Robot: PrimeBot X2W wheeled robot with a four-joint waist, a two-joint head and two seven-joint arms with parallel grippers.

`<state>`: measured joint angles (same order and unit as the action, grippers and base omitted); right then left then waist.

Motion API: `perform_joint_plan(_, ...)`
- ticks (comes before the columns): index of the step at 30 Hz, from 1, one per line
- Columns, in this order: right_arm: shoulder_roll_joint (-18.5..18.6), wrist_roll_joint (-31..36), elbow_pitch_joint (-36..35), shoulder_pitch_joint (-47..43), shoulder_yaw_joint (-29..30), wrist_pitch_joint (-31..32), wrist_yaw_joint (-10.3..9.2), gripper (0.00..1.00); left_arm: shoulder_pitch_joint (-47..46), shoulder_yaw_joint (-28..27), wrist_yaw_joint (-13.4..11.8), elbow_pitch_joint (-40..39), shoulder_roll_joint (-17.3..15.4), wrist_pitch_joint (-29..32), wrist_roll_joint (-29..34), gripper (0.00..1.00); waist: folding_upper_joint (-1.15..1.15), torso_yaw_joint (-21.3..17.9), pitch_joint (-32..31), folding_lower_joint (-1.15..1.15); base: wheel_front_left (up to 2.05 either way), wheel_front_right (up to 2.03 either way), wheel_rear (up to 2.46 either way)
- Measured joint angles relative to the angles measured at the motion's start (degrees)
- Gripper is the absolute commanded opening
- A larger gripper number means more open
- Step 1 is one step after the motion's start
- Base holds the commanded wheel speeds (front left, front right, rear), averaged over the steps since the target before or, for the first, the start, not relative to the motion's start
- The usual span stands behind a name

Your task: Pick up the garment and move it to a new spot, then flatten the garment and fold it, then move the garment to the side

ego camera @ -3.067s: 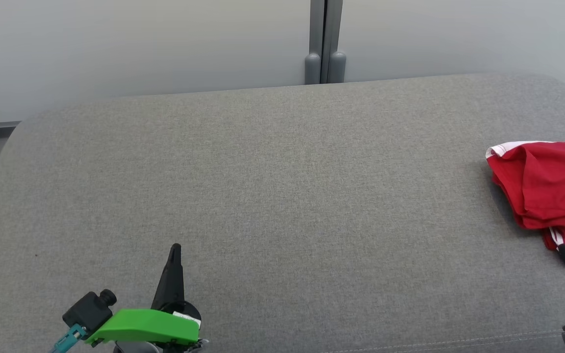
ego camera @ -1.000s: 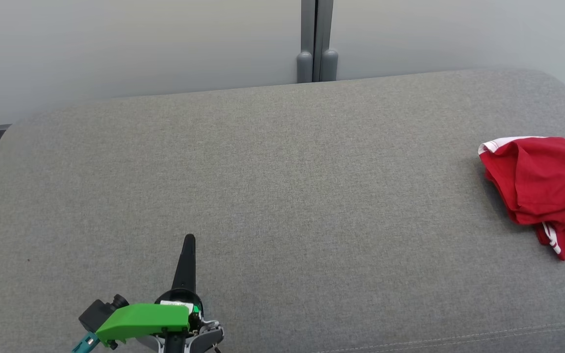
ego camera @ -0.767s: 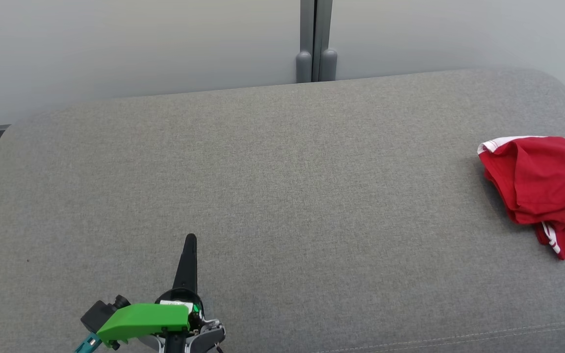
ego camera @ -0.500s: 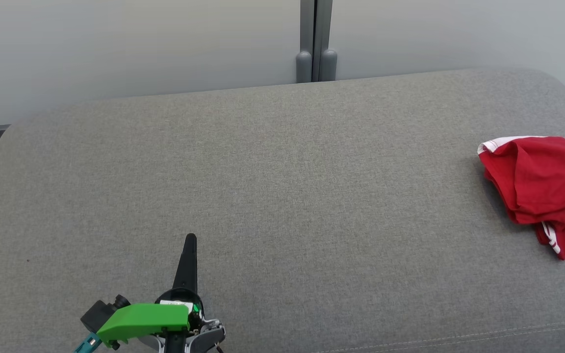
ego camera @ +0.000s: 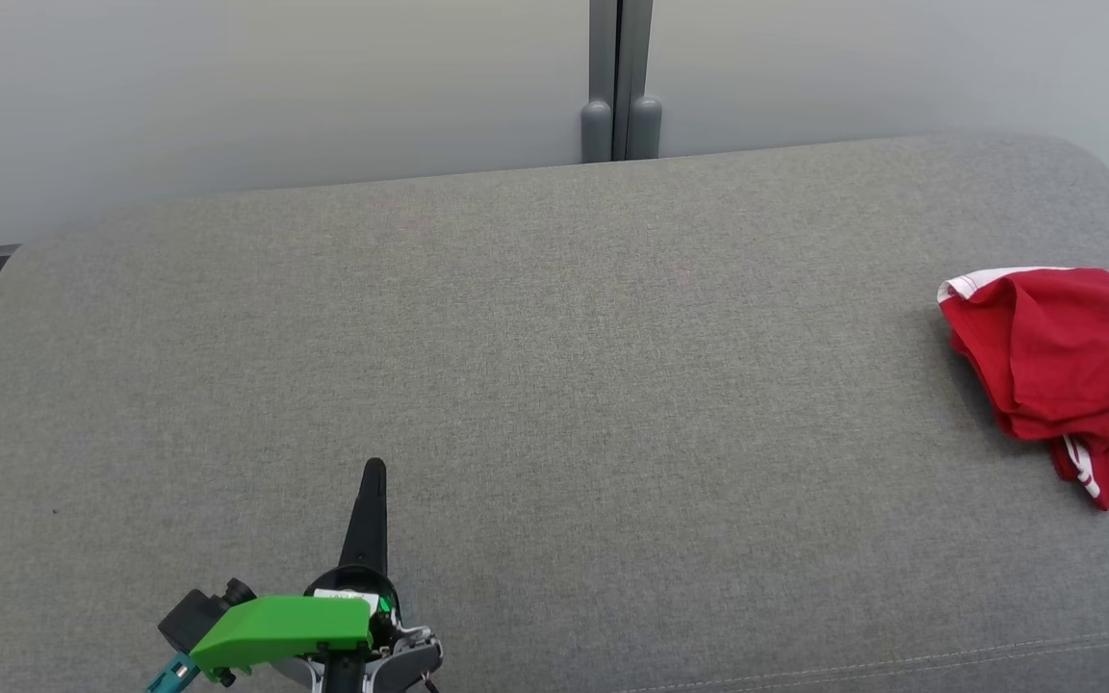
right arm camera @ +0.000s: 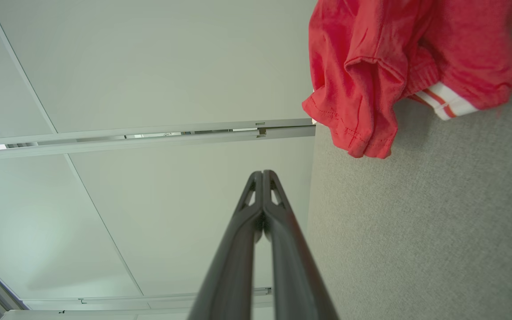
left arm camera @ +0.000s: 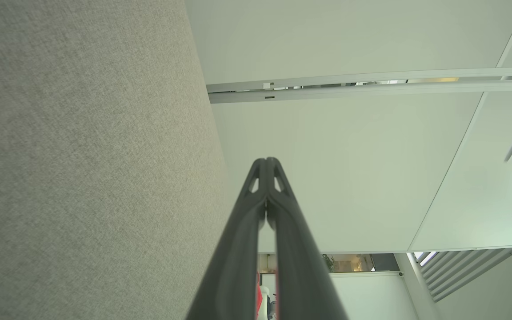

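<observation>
Red garment [ego camera: 1060, 371] crumpled on cushion [ego camera: 554, 385] | left pincer [left arm camera: 266, 160], right pincer [right arm camera: 262, 172] — closed

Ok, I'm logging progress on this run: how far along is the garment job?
The red garment lies in a rumpled bundle on the grey cushion, at its right edge, so the move aside may already be done, though it could be untouched. Nothing is in hand: the left gripper and right gripper both have jaws shut, empty, apart from it. If anything is left, it is flattening and a neater fold.
</observation>
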<state>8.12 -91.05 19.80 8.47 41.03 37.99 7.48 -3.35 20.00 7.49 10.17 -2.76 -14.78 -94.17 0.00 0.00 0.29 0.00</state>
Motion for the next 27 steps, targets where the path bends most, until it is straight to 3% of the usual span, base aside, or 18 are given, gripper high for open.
perform_joint_plan(27, -0.2, 0.4, 0.0, 0.1, 0.4, 0.3, 0.00, 0.00, 0.0, 0.0, 0.0, 0.0, 0.0, 0.0, 0.0, 0.00, 0.00, 0.0, 0.0, 0.00, 0.00, 0.00, 0.00)
